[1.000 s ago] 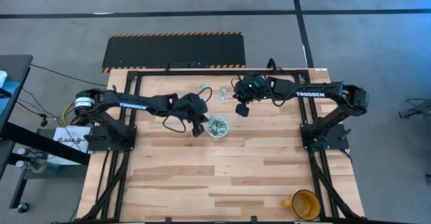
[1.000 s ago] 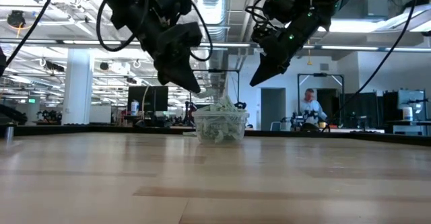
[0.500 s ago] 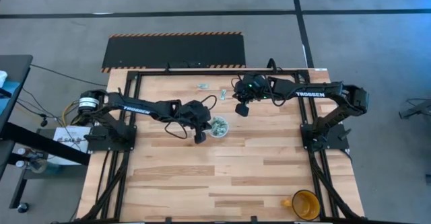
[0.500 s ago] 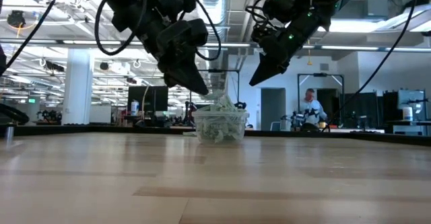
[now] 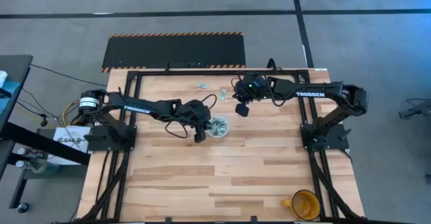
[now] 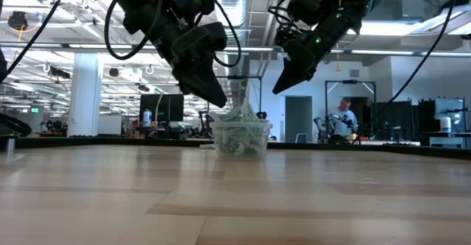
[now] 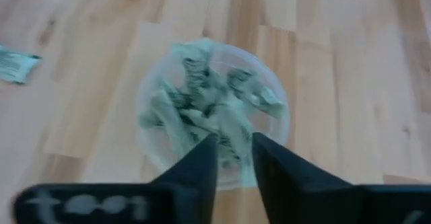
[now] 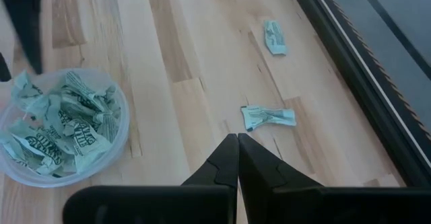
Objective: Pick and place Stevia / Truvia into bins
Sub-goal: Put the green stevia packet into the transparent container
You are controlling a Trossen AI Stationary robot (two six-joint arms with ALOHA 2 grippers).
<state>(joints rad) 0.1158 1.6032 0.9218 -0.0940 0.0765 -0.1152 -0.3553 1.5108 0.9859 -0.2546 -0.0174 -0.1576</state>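
Observation:
A small clear plastic cup (image 5: 217, 126) stands on its base on the wooden table, heaped with pale green and white sachets (image 7: 202, 109). My left gripper (image 7: 234, 146) hovers just above the cup's left rim (image 6: 219, 100), with its fingers a narrow gap apart and nothing between them. My right gripper (image 8: 237, 142) is shut on nothing and hangs above the table to the right of the cup and farther back (image 5: 241, 111). Two loose sachets lie flat near the far edge: one (image 8: 268, 116) just beyond the right fingertips, another (image 8: 274, 37) farther off.
A yellow-orange mug (image 5: 304, 204) stands at the near right corner. A dark mat with a striped edge (image 5: 174, 51) lies on the floor past the far edge. A black frame rail (image 8: 350, 69) runs along that edge. Bare wood spreads across the table's near half.
My left gripper has moved a little toward the right and near edge, coming up to the cup's left rim, then has held there. The right arm has kept still.

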